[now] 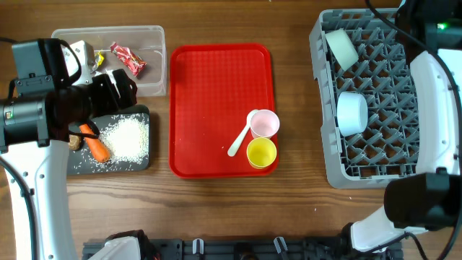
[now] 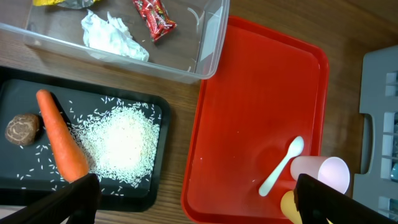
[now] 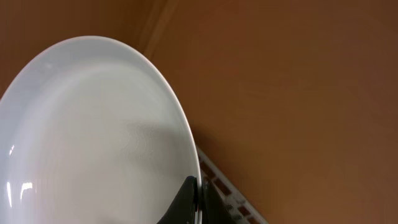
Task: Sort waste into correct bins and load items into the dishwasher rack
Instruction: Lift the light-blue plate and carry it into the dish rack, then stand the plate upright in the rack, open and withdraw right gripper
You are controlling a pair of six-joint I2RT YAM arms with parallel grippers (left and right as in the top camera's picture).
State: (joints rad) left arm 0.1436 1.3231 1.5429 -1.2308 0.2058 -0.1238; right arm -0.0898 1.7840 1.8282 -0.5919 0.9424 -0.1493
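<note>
Right gripper point(image 3: 196, 194) pinches the plate point(image 3: 93, 137) at 5 o'clock on its rim. Held edge-on, probably to slot between pegs of the rack point(image 1: 382, 155), at 3 o'clock from the red tray point(image 1: 216, 94). Left gripper point(image 2: 196, 202) hangs spread and empty over the black tray point(image 2: 158, 186). Print on the red wrapper point(image 2: 154, 17) unreadable — no other writing.

The brown wooden table point(image 1: 296, 144) carried four things directly. A clear rectangular plastic tub point(image 1: 162, 65) sat at the left, with a shallow black rectangular tray point(image 1: 137, 163) just beside it. A flat red plastic tray point(image 1: 216, 94) lay in the middle. A large square grey plastic lattice crate point(image 1: 323, 108) stood at the right, apart from the red one.
</note>
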